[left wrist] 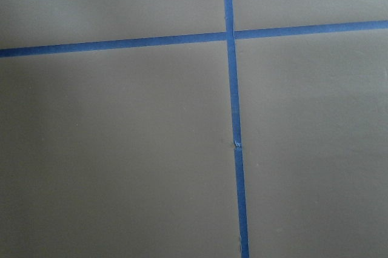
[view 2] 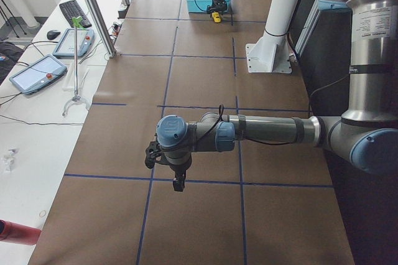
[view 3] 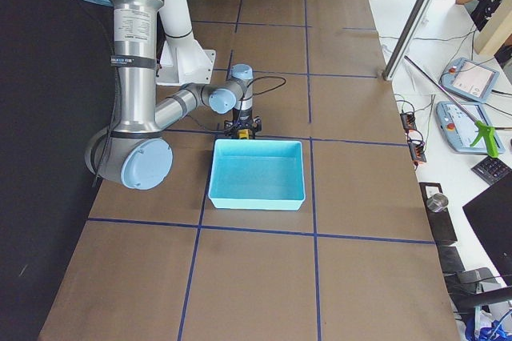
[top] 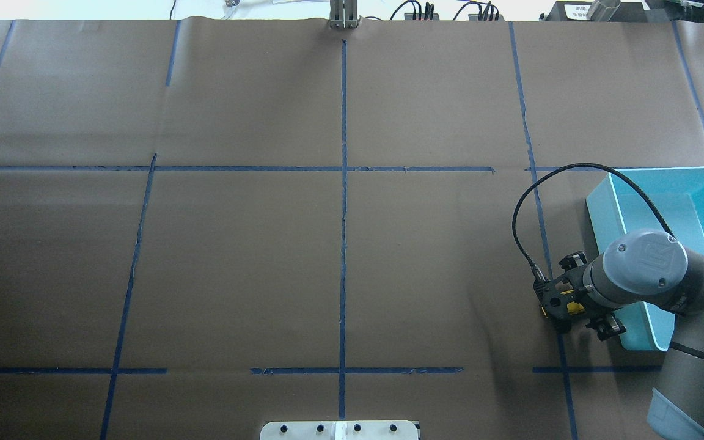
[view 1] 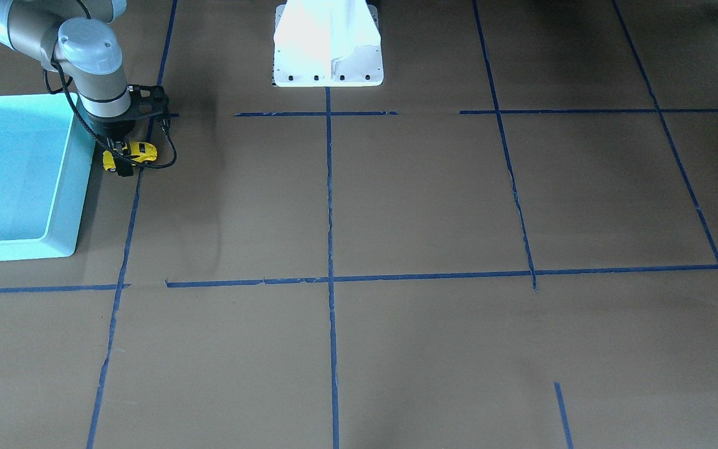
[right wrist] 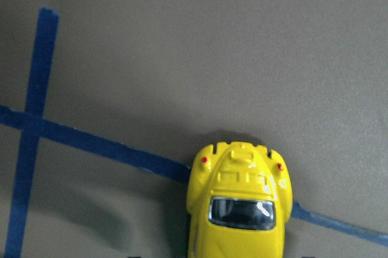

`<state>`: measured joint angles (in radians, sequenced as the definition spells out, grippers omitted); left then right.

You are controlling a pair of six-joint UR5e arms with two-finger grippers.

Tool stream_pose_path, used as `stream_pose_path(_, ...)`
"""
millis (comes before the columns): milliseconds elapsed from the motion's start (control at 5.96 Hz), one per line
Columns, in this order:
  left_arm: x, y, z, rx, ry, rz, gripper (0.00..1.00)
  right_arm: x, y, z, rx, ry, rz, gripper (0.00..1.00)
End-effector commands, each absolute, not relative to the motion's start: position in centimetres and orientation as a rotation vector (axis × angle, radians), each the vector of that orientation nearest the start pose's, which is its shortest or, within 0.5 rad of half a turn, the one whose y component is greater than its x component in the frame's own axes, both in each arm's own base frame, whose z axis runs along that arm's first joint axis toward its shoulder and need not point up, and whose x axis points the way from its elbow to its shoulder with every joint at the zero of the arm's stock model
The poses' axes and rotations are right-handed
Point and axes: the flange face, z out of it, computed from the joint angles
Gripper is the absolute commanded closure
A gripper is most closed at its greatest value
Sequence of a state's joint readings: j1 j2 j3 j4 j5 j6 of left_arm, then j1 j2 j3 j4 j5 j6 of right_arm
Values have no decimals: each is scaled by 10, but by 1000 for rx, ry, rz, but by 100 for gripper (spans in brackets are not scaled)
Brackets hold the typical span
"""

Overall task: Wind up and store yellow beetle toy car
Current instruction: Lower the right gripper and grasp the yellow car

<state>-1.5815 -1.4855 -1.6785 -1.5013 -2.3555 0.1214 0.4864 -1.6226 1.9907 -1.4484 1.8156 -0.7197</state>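
Right arm's down low by the turquoise bin (view 1: 63, 187), and the right gripper (view 1: 122, 158) sits right over the yellow beetle toy car (view 1: 138, 153). One black finger is out beside each flank, and it isn't yet clamped on the little body. The car has its wheels on the brown table (view 1: 396, 199), just beside the bin's outer wall and not inside it. From the right wrist view the car lies across a blue tape line (right wrist: 91, 140).

The left gripper (view 2: 178, 184) hangs over bare paper well away at the other end. Whether its fingers are apart or together, I can't tell from here.

My read: this is the wind-up step, with storing not yet done. Next it needs to grip the car, keep the wheels pressed to the paper and drag the car backward to load the spring. Then it needs a clean lift over the bin's rim and a release inside. That rim is very close, so there's little room for the drag.
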Motion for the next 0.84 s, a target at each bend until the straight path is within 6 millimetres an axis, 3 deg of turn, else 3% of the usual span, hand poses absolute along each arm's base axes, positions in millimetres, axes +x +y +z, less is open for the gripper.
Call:
stream_pose_path(0,-68,-451,653,6,779,89,0,-367,-317,488,494,-397,-1812,80)
stream_pose_path(168,-68,-451,652,9,779,91,0,-355,-315,480,509,-409,-1801,96)
stream_pose_path(335,-68,-453,650,13,779,92,0,-342,-313,462,537,-421,-1750,100)
stream_pose_path(503,-68,-453,650,14,779,93,0,-317,-325,433,595,-467,-1694,100)
stream_pose_path(671,-68,-453,650,13,779,92,0,-266,-347,424,608,-533,-1596,100)
